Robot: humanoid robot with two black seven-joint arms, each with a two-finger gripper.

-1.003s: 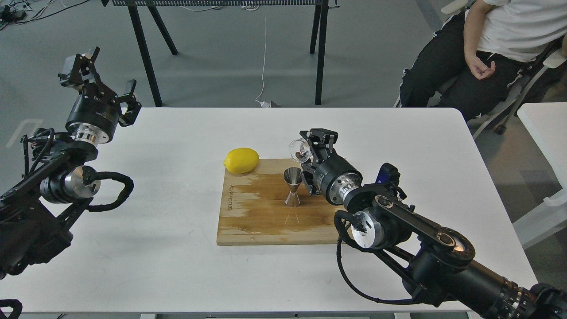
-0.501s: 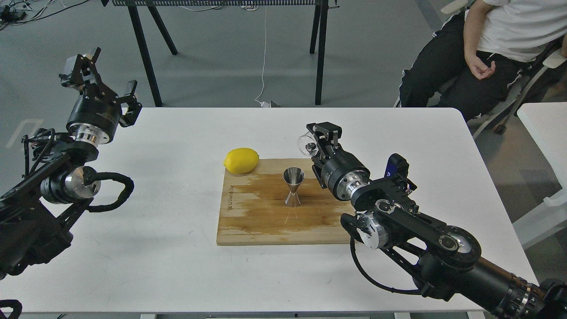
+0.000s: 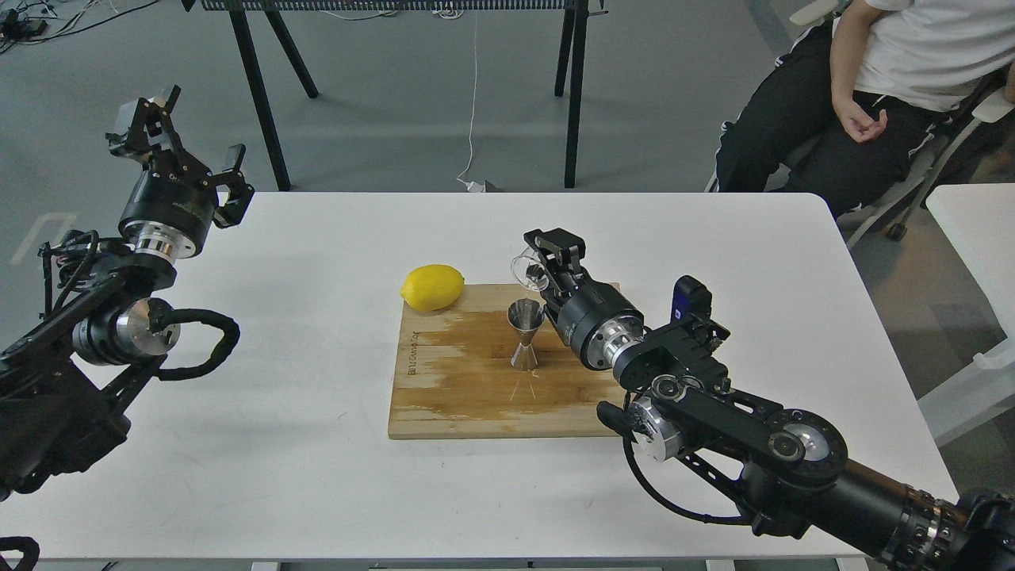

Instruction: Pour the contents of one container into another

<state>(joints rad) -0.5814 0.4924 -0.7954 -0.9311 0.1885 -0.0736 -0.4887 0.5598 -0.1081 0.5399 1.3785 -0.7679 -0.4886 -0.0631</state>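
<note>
A shiny steel hourglass jigger (image 3: 525, 334) stands upright near the middle of a wooden cutting board (image 3: 460, 388). Just above and behind its rim hangs a small clear glass cup (image 3: 526, 268), tilted on its side, with my right gripper (image 3: 543, 258) shut on it. The cup's mouth faces left, close over the jigger's open top. My left gripper (image 3: 186, 131) is raised high beyond the table's left rear corner, its fingers spread open and holding nothing.
A yellow lemon (image 3: 432, 287) rests at the board's back-left corner. The board lies on a white table (image 3: 277, 444). A seated person (image 3: 872, 87) is beyond the table's far right, and black stand legs (image 3: 262, 95) rise behind it.
My right gripper, after swinging up and right half a second ago, has come back left and lower, bringing the glass cup close over the jigger. The left arm has stayed still.
</note>
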